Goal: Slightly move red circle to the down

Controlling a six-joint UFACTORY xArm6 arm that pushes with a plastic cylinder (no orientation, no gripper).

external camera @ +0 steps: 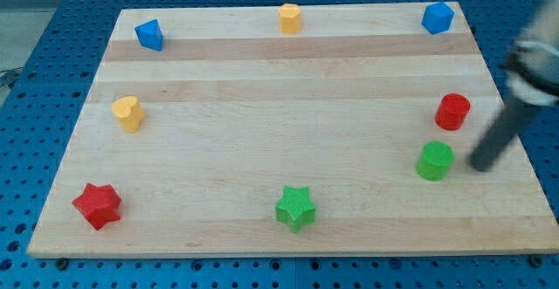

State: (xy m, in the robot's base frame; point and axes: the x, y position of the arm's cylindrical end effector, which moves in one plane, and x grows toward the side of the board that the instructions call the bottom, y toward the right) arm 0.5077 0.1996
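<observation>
Red circle sits near the board's right edge. Green circle lies just below-left of it, close, in the downward path. My tip, a bare rod with nothing to open or close, is right of the green circle, below-right of red, touching neither.

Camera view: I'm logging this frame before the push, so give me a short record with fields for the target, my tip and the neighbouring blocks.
target: red circle, near the board's right edge
tip: my tip, below and right of the target, not touching it
nearest block: green circle, just left of the tip, below the target
top-right corner: blue block
bottom centre: green star
</observation>
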